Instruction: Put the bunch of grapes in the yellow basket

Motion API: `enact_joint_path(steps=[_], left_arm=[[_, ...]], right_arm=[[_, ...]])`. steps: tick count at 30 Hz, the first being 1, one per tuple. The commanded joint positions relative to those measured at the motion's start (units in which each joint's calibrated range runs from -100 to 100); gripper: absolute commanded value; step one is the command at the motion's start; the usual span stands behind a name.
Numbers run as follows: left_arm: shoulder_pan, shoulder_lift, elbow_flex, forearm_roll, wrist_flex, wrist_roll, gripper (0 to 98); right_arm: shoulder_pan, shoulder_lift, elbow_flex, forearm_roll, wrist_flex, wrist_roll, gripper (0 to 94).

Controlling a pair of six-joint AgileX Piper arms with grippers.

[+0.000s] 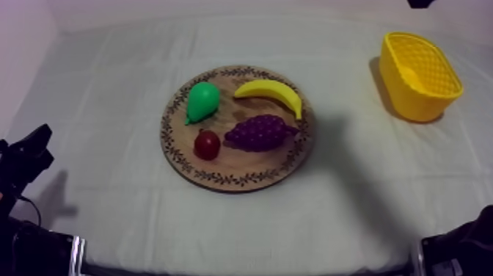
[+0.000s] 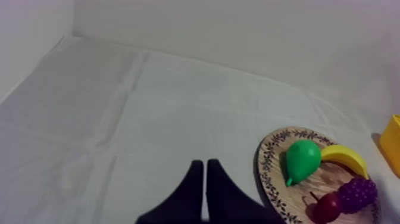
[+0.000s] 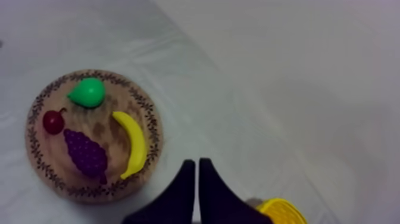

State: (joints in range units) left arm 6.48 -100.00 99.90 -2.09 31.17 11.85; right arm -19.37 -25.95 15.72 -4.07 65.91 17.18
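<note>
The left gripper [image 2: 204,162] hangs over the cloth-covered counter [image 2: 137,119], its jaws pressed together into a narrow black wedge with nothing between them. Just beside it lies the round wooden board [image 2: 265,171], carrying a green pear [image 2: 300,159], a banana [image 2: 346,158], the bunch of grapes [image 2: 358,193] and a small red fruit [image 2: 327,208] just beside the grapes. Past the board stands a yellow basket [image 2: 392,143].

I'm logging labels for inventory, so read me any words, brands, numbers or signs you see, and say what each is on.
None: no word, number or sign can be read here. The wooden board carries only a leaf pattern round its rim; the yellow basket and the bunch of grapes bear no marking.
</note>
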Motion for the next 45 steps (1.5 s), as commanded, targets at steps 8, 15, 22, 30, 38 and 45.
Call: enact_joint_path(steps=[8, 15, 22, 30, 38, 45], left_arm=[[0.00, 0.00, -0.02, -0.04, -0.05, 0.00, 0.1], [0.00, 0.00, -0.02, -0.04, -0.05, 0.00, 0.1], [0.00, 0.00, -0.02, -0.04, -0.05, 0.00, 0.1], [0.00, 0.00, -0.02, -0.04, -0.05, 0.00, 0.1], [0.00, 0.00, -0.02, -0.04, -0.05, 0.00, 0.1], [0.00, 0.00, -0.02, -0.04, -0.05, 0.00, 0.1]], right_arm=[[-3.39, 12.26, -13.10, -0.44, 13.43, 2.25, 0.8], [-5.92, 18.68, -18.87, 1.22, 19.85, 3.89, 0.8], [-7.48, 25.40, -24.97, 2.07, 25.19, 4.87, 0.8], [-8.71, 33.45, -31.31, 2.38, 31.27, 5.45, 1.1], [-10.31, 38.40, -32.45, 2.84, 32.29, 6.40, 1.5], [-11.45, 41.79, -32.13, 3.25, 32.39, 6.40, 5.5]])
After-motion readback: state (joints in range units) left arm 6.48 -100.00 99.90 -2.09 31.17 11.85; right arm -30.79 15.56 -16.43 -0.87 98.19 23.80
